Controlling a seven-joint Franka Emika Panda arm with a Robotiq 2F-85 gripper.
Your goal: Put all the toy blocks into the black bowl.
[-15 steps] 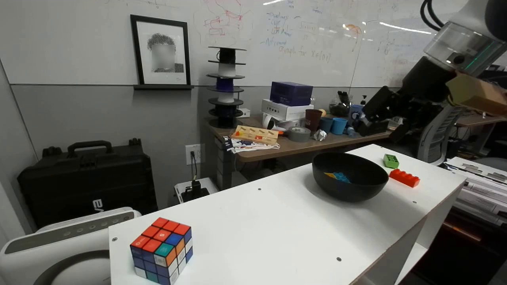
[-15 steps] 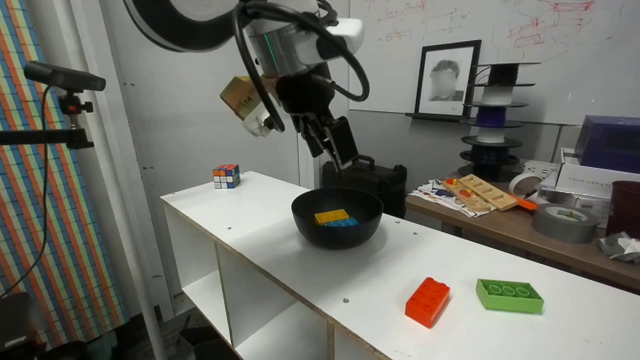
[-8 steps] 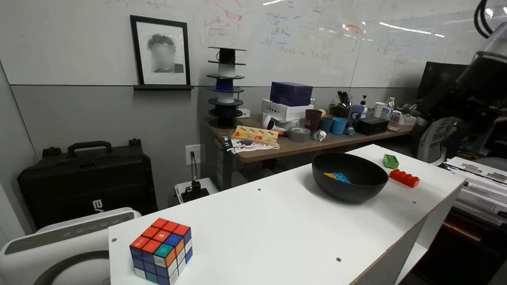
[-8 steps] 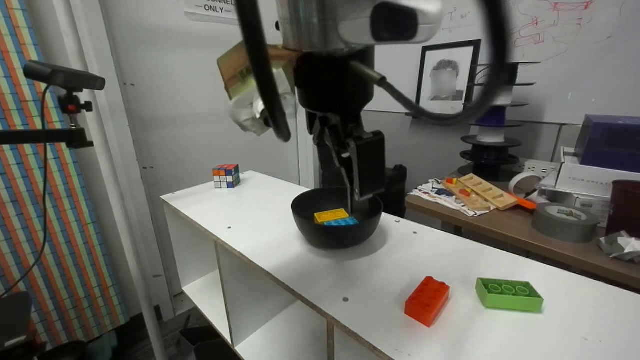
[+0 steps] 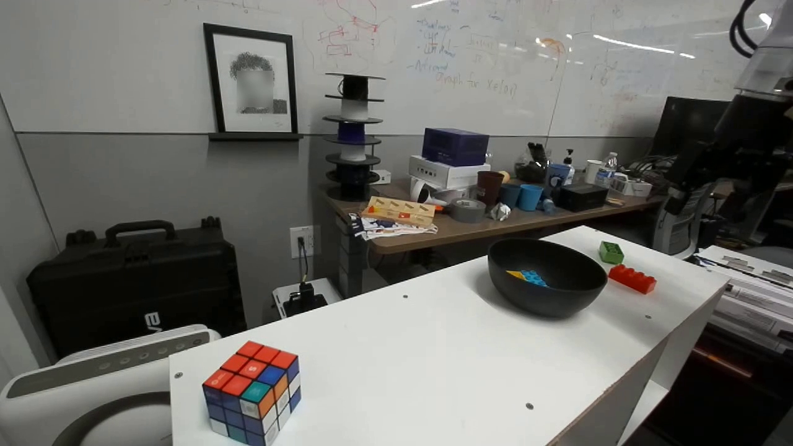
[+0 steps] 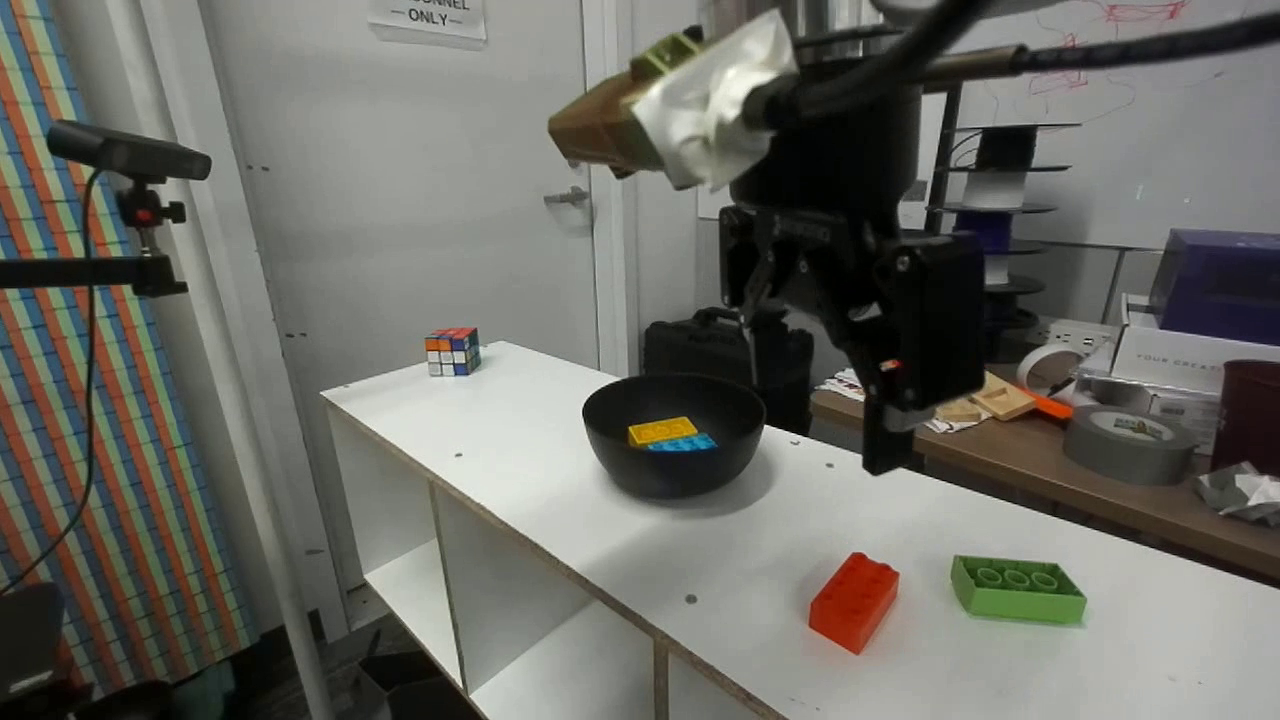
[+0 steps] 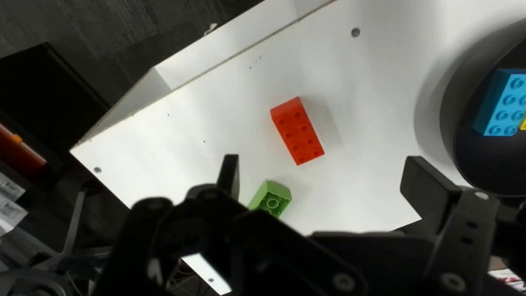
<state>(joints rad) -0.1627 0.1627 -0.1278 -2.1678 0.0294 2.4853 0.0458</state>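
One red brick [image 6: 853, 602], studs up on the white worktop [image 5: 433, 359]; green brick [image 6: 1018, 598] near it, apart, hollow underside up. Both lie outside the black bowl [image 6: 670, 475], which stands upright farther along. Inside the bowl, yellow brick [image 6: 662, 431] and blue brick [image 6: 684, 443], close together; whether one rests on the other, cannot tell. In an exterior view the end effector [image 6: 827, 402] hangs above the worktop, higher than the red brick and well apart from it, its middle falling between bowl and green brick across the picture. Released: fingers [image 7: 429, 191] parted wide, white surface showing through the gap. Wrist view: red brick falls between the two fingers from side to side, nearer the one on the picture's left, but farther up the frame than their tips. Green brick lies by that same finger, partly covered by the end effector. Bowl cut off by the picture's right edge, beside the opposite finger. Rubik's cube [image 5: 253, 391] at the other end of the worktop, well apart from the bowl. Behind the worktop, a brown desk [image 5: 471, 230] bearing stacked spools [image 5: 353, 133], a grey tape roll [image 5: 468, 211] and a purple box [image 5: 455, 147]. Framed portrait [image 5: 254, 83] against the whiteboard [image 5: 124, 68]; black case [image 5: 136, 279] lower down.
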